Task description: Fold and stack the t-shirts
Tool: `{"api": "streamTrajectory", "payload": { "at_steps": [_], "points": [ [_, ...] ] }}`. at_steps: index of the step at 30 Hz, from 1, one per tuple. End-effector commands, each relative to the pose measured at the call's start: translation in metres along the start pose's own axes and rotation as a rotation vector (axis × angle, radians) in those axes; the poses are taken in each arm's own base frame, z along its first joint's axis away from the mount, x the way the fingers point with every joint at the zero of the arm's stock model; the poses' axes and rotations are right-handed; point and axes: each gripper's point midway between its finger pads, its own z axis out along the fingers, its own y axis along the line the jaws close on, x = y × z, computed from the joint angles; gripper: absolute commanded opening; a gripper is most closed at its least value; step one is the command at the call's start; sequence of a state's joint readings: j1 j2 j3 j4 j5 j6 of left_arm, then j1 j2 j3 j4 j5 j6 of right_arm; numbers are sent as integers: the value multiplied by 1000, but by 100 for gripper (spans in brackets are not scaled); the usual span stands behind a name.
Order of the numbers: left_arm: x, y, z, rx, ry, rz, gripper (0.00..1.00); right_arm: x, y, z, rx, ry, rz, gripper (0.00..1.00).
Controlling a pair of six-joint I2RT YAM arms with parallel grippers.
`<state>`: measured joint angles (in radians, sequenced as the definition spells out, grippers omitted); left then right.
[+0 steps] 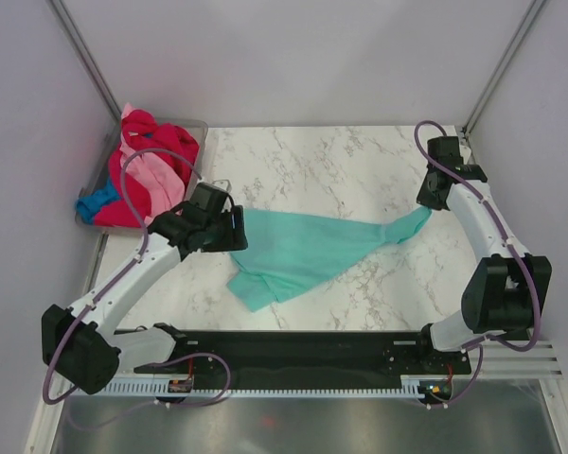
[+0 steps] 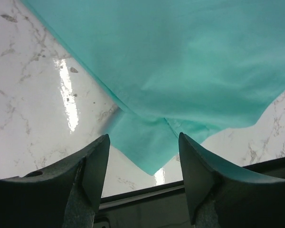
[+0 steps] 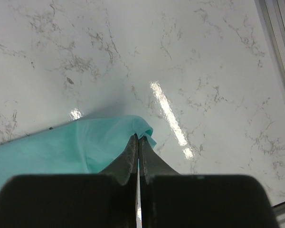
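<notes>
The teal t-shirt (image 1: 312,248) lies stretched across the middle of the white marble table (image 1: 303,156). It forms a long band running from 9 o'clock to 3 o'clock, with a bunched fold sagging toward 7 o'clock near the black base plate (image 1: 303,345). The right gripper (image 3: 138,138) is out at 3 o'clock, close to the table's right edge. Its jaws are pressed together on a small tip of the shirt's hem, and the pinched cloth is drawn into a narrow tail. The left gripper (image 2: 143,137) sits at the shirt's 9 o'clock end with its jaws spread wide. A pointed corner of teal cloth lies on the marble in the gap between them, and in the wrist view neither jaw touches it. At 10 o'clock, off the table's far-left corner, a grey translucent tub (image 1: 197,124) holds a heap of other tees. A red t-shirt (image 1: 161,142) is on top and spills over the rim, a pink t-shirt (image 1: 151,184) drapes down the front, and a blue t-shirt (image 1: 99,200) pokes out at the near-left end. In the overhead view the left arm's purple cable (image 1: 123,184) loops across the heap and covers part of the pink cloth. The arm's wrist stands between the tub and the teal shirt.
</notes>
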<state>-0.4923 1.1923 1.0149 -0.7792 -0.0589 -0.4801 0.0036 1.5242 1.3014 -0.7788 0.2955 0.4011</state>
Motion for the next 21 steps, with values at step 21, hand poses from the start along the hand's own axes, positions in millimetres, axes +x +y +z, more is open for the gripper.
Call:
{"api": "streamTrajectory", "payload": {
  "at_steps": [21],
  "points": [
    [143, -114, 47, 143, 220, 196, 62, 30, 0, -1, -64, 9, 3, 0]
  ]
}}
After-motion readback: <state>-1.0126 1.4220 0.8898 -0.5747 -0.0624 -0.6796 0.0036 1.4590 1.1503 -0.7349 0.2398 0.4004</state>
